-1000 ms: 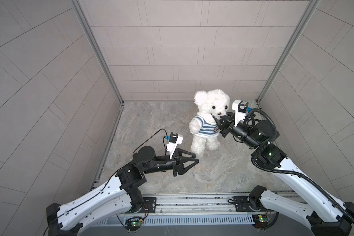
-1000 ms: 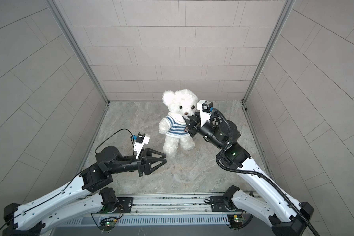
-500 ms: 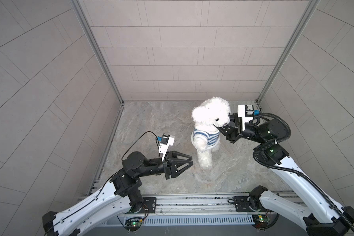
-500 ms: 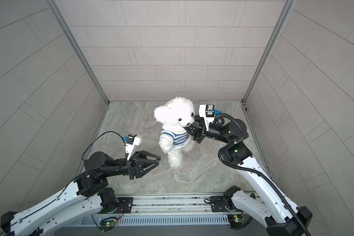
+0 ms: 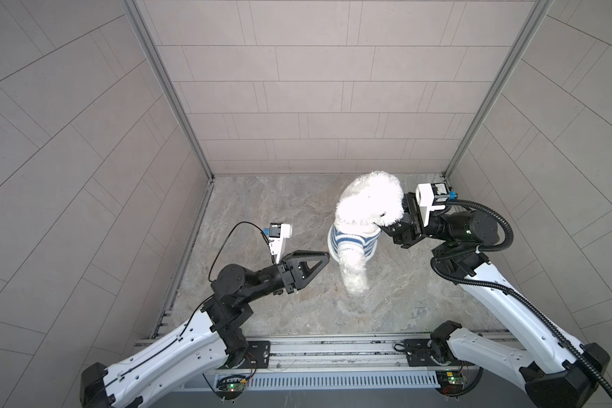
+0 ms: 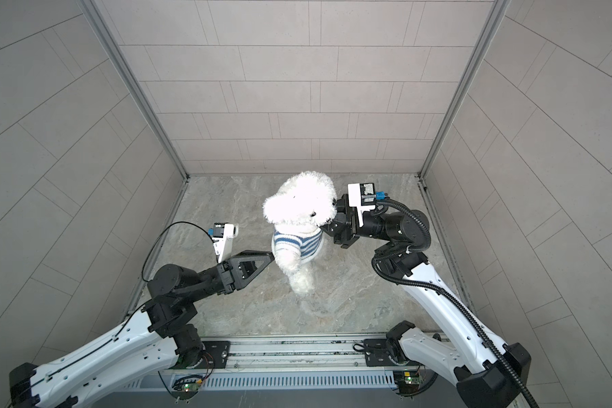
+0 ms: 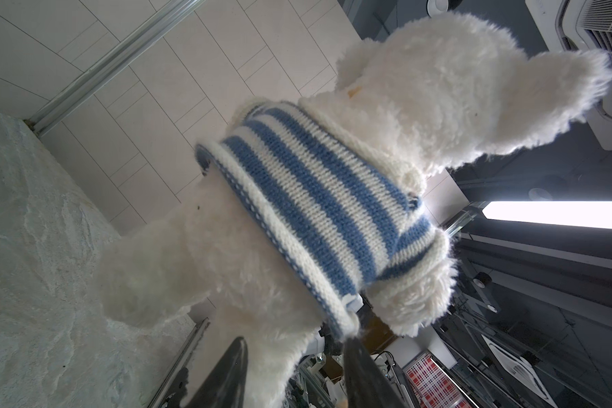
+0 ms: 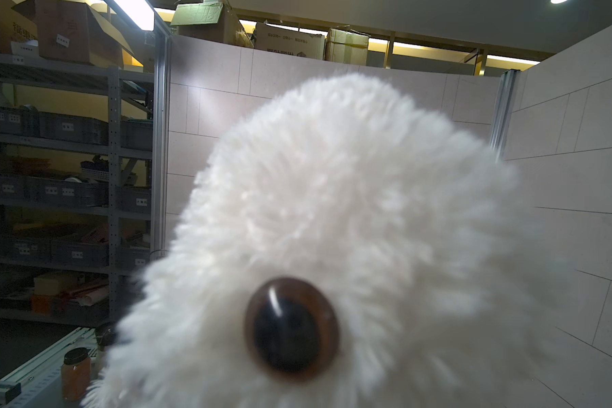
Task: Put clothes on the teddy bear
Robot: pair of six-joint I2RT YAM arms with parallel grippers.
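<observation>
The teddy bear point(image 5: 368, 205) point(image 6: 301, 208) is white and fluffy and hangs above the floor, head tipped forward, legs dangling. It wears a blue-and-white striped shirt point(image 5: 350, 242) point(image 7: 315, 197). My right gripper point(image 5: 386, 229) point(image 6: 327, 231) is shut on the bear just under its head; fur hides the fingertips. The right wrist view is filled by the bear's face point(image 8: 333, 212) and one bead eye. My left gripper point(image 5: 327, 262) point(image 7: 294, 341) is open and turned on edge at the shirt's hem. One bear leg is just beyond its fingertips point(image 7: 230, 367).
Grey tiled walls close in the marble floor point(image 5: 262, 212) on three sides, with metal corner posts point(image 5: 205, 173) at the back. A metal rail point(image 5: 333, 353) carrying both arm bases runs along the front edge.
The right gripper has lifted the bear and tipped its head forward and leftward. The left gripper has rolled onto its edge and come up to the shirt's hem.
</observation>
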